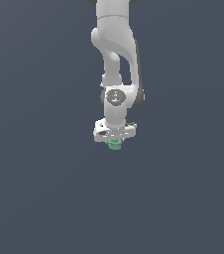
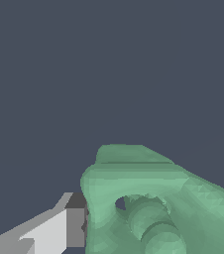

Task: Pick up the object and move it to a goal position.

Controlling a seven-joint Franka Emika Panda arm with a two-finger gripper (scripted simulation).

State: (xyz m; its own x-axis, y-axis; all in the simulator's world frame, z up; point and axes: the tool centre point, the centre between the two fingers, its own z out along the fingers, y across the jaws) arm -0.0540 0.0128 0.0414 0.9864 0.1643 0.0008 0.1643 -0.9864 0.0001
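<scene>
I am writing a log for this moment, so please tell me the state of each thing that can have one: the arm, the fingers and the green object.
Arm: reaching straight down, wrist lowest.
Gripper: shut on the green object.
Fingers: one shows, its pad against the object's side.
Green object: held just under the gripper's bar, filling the wrist view.

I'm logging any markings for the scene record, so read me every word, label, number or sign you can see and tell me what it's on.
No readable text anywhere, in either view.
The green object is plain, with no label or number.
The white arm and the gripper carry no legible lettering; a small red and dark mark on the round wrist joint is too small to read.
The dark grey background bears no signs.
</scene>
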